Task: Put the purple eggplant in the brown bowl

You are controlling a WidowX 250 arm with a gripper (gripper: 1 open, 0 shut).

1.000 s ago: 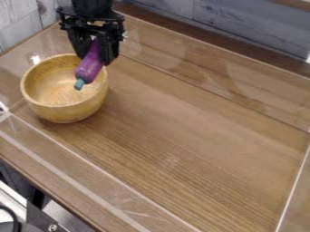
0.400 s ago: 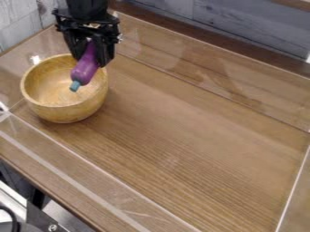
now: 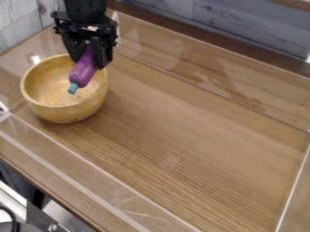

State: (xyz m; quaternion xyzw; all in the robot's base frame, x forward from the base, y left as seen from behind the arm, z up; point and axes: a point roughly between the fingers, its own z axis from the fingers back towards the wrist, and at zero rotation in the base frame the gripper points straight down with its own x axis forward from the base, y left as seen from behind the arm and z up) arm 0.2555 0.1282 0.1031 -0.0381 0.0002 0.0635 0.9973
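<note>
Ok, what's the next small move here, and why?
I'd probably lower the gripper slightly, then open it: the eggplant is held tilted, its teal tip over the bowl and inside the rim's outline. How far it hangs above the bottom is hard to tell from this view, so ease down before letting go.

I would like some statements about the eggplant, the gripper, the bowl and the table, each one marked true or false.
1. The gripper holds the purple eggplant. True.
2. The teal tip points up, toward the gripper. False: it points down, away from the gripper.
3. The brown bowl is upside down. False: its opening faces up.
4. The eggplant appears over the bowl in this view. True.
5. The bowl stands on a wooden table. True.
</note>
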